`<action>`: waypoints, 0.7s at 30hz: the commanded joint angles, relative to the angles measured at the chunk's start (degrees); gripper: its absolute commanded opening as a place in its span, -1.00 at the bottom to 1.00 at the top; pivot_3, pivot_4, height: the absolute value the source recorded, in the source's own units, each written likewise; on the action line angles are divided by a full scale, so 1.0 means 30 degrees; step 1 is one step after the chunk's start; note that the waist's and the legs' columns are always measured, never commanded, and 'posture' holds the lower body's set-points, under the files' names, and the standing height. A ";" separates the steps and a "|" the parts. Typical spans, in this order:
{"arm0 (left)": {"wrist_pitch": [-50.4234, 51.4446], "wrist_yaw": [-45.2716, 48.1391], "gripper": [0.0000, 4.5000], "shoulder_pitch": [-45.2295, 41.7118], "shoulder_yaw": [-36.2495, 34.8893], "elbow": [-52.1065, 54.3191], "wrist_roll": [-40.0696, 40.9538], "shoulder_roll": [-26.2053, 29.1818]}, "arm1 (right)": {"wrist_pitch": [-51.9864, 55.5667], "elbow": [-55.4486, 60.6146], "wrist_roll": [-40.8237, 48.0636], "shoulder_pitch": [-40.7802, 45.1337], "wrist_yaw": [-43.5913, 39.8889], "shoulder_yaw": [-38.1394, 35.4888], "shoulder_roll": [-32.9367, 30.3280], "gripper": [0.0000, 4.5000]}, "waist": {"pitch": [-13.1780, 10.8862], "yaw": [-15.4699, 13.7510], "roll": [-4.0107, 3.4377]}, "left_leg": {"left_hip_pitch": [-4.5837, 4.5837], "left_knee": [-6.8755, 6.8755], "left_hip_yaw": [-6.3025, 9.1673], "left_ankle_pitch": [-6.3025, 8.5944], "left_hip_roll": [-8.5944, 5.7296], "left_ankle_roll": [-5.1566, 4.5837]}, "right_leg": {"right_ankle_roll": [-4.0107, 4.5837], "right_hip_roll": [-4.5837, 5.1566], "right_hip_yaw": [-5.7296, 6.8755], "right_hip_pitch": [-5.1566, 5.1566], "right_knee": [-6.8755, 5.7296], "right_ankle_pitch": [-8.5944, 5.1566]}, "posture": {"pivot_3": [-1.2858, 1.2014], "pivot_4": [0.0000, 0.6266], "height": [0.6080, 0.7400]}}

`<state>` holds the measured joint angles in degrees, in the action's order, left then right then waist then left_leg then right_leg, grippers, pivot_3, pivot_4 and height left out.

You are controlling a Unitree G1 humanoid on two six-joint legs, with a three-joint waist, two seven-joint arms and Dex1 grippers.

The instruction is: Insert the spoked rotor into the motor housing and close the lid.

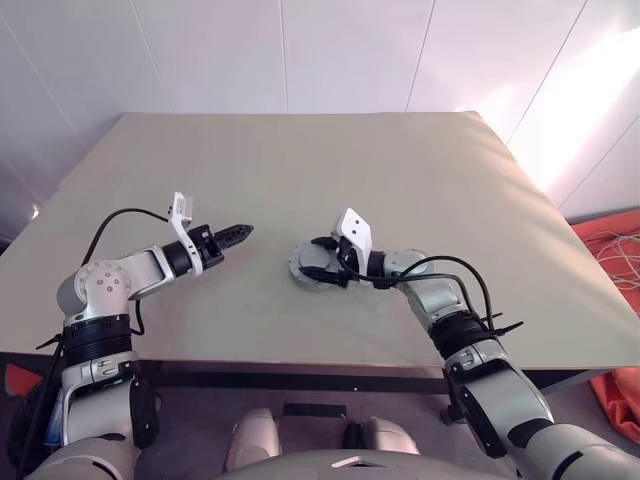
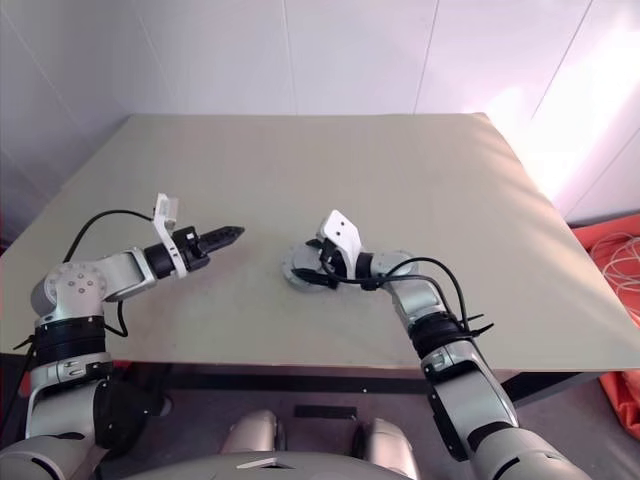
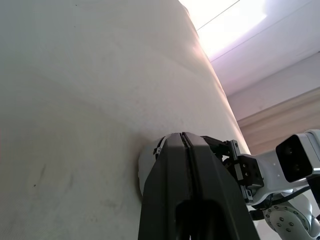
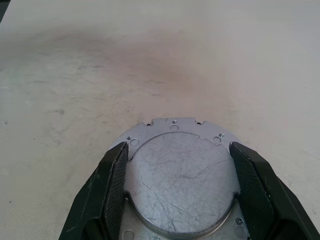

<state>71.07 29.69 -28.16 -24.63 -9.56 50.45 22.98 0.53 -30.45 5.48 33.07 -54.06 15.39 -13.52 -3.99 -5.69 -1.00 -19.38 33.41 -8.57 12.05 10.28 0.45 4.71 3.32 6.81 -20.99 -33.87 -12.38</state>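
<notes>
From the head camera, a wide bare tabletop (image 1: 330, 160) carries one round grey metal assembly, the motor housing (image 1: 303, 266) with the lid seated flat on top. The right claw (image 1: 322, 262) reaches over it from the side, fingers spread wide to either edge. Well apart on the other side of the housing, the left claw (image 1: 238, 233) hangs above the tabletop, pinched together and empty.

From the left wrist, the pressed-together fingers point toward the housing and the right claw beyond it.

From the right wrist, the lid (image 4: 182, 185) lies between the two black fingers (image 4: 114, 187), each just beside its rim; whether they touch it I cannot tell. The scratched face looks hard, rigid and fairly heavy, probably slick, so the rim edge is the sensible hold. The spoked rotor is presumably enclosed. Nothing stands near either claw.
</notes>
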 commanded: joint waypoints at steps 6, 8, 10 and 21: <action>-0.0033 -0.0146 -1.00 -0.0179 -0.0136 0.0850 0.0640 -0.0147 | 0.1042 0.0179 -0.0424 0.0083 -0.0442 0.0128 -0.0371 0.38 | 0.0001 0.0009 0.0001 | -0.0057 -0.0005 0.0000 0.0013 -0.0001 -0.0021 | 0.0008 0.0000 0.0000 -0.0021 0.0003 0.0003 | 0.03 -1.00 1.00; -0.0049 -0.0189 -1.00 -0.0104 -0.0112 0.0909 0.0688 -0.0239 | 0.1733 0.0273 -0.0220 0.0223 -0.0548 0.0034 -0.0334 0.38 | 0.0001 0.0009 0.0001 | -0.0056 -0.0005 -0.0001 0.0014 -0.0001 -0.0022 | 0.0008 0.0000 0.0000 -0.0022 0.0003 0.0003 | 0.03 -1.00 1.00; -0.0015 -0.0309 -1.00 -0.0018 -0.0097 0.1070 0.0782 -0.0361 | 0.2076 0.0287 -0.0299 0.0366 -0.0521 0.0036 -0.0382 0.38 | 0.0001 0.0006 0.0001 | -0.0052 -0.0005 -0.0001 0.0013 0.0000 -0.0020 | 0.0006 0.0000 0.0001 -0.0017 0.0002 0.0003 | 0.03 -1.00 1.00; 0.0002 -0.0547 -1.00 0.0155 -0.0130 0.1257 0.1072 -0.0436 | 0.1424 -0.0082 -0.0936 0.0594 -0.0374 0.0347 -0.0512 0.38 | 0.0001 0.0007 0.0001 | -0.0053 -0.0006 0.0000 0.0010 0.0001 -0.0015 | 0.0005 -0.0001 0.0000 -0.0021 0.0001 0.0002 | 0.03 -1.00 1.00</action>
<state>71.18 27.97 -27.27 -24.59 -8.10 52.47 21.32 5.03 -29.52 5.15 34.72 -56.05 15.82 -14.11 -3.99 -5.67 -0.99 -19.54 33.39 -8.57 12.08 10.28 0.41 4.73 3.32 6.81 -21.06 -33.87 -12.38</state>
